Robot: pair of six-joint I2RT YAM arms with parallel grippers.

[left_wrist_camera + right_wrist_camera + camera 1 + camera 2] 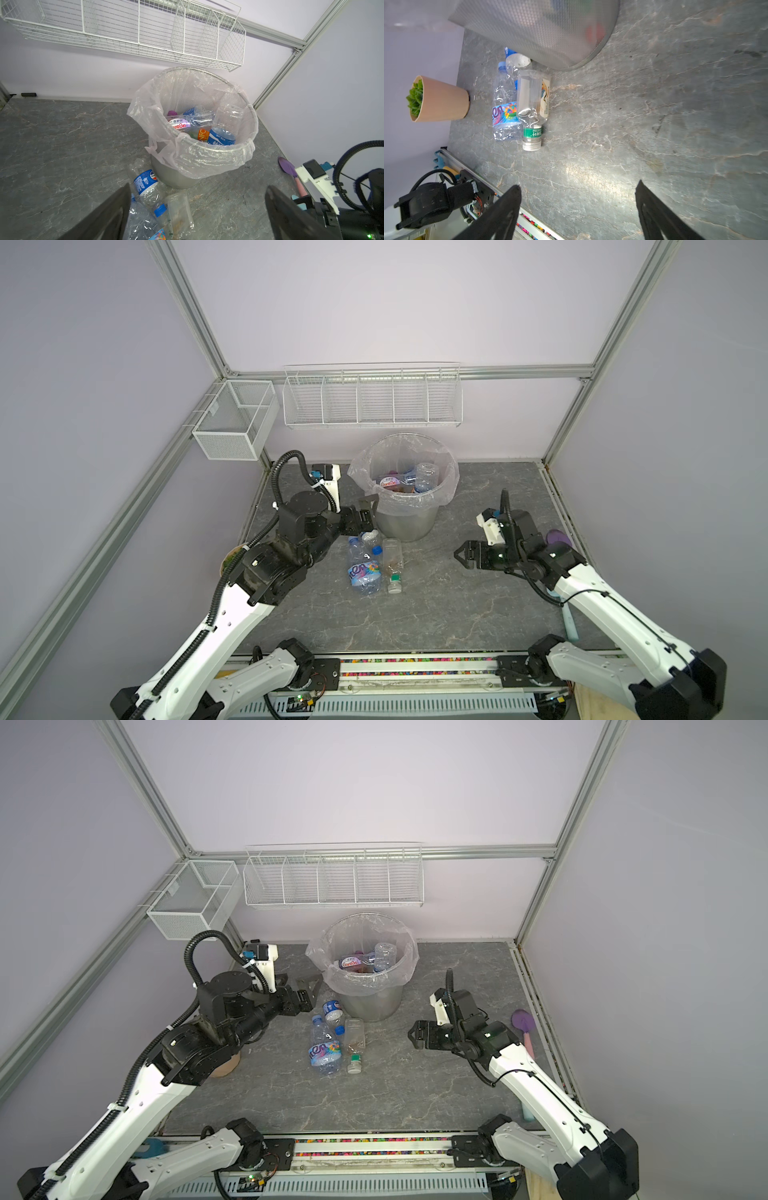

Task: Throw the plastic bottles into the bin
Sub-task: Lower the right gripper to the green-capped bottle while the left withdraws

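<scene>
Spread wide and empty: left gripper (367,514), right gripper (578,185). The green-collared bottle (532,97) ahead of the right one is reckoned light, squashy, slick; best pinched mid-body.

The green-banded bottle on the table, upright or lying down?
Lying down: the green-banded bottle rests sideways on the table, cap away from the bin.

Round grey metal bin (409,526), clear bag (207,162) folded over its rim, upright, crushed bottles (221,137) inside — three more lying flat at its base, blue-label bottle (332,1007) just beside it, colourful-label bottle (365,570) and white-capped bottle (392,560) side by side.
</scene>
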